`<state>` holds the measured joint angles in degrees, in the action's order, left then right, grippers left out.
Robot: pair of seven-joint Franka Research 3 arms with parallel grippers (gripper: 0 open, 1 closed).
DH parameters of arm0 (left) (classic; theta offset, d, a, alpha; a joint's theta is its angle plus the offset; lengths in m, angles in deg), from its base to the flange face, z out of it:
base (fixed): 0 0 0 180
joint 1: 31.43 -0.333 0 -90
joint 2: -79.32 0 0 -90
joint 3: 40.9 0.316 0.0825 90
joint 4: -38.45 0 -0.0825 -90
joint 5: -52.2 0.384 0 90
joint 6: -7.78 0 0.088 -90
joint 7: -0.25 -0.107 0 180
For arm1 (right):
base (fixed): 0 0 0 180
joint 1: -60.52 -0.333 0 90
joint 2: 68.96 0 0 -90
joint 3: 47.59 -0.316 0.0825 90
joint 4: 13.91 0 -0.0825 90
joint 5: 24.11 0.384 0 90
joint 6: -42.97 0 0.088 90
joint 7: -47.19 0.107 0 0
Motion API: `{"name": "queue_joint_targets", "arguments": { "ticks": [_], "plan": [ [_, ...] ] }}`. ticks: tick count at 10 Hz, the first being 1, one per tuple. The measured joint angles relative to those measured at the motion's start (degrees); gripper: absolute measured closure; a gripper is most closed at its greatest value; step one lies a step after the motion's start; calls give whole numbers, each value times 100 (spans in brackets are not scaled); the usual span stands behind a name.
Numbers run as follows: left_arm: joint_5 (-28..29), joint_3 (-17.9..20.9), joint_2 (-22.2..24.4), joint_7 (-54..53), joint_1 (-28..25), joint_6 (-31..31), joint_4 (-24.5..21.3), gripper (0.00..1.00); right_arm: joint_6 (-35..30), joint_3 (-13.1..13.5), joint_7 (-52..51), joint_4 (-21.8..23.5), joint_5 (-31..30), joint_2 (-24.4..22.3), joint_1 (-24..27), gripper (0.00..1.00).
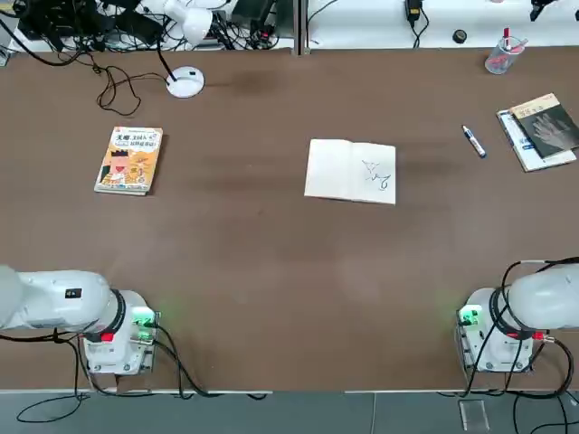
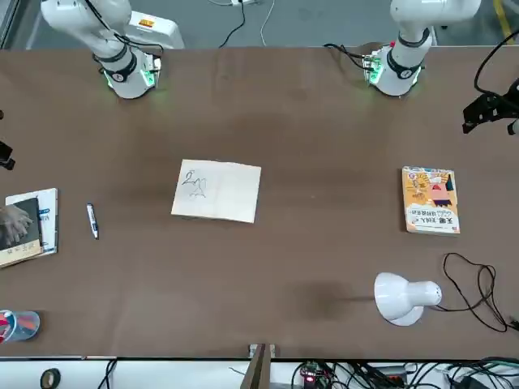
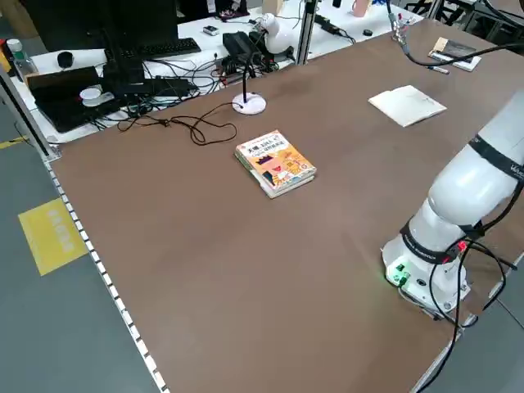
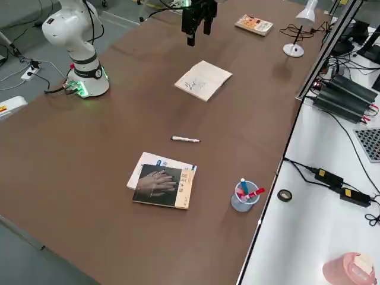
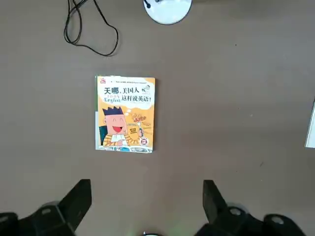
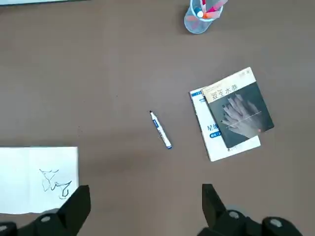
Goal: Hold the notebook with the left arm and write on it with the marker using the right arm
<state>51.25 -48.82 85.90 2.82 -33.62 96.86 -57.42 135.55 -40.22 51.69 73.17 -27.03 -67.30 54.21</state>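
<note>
Right fingers [image 6: 74,209], left fingers [image 5: 74,204], open above table [image 1: 271,280], marker [image 6: 161,130] well apart

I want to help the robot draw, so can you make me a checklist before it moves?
1. White marker with blue cap lying free on the table: ok.
2. Open cream-white notebook has bare paper left: ok.
3. Right black two-finger gripper, above the table's near right part, open for the marker: ok.
4. Left black two-finger gripper, above the near left part, holding the notebook: not ok, it is open and holds nothing.
5. Orange-yellow picture book away from the notebook: ok.
6. Marker has enough ink: cannot tell.
</note>
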Motion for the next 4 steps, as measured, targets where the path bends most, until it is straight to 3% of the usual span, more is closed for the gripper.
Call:
{"name": "queue_joint_targets", "arguments": {
  "ticks": [4],
  "plan": [
    [0, -1, 0, -7, 0, 0, 1, 0, -5, -3, 19, 85, 0, -1, -3, 0]
  ]
}}
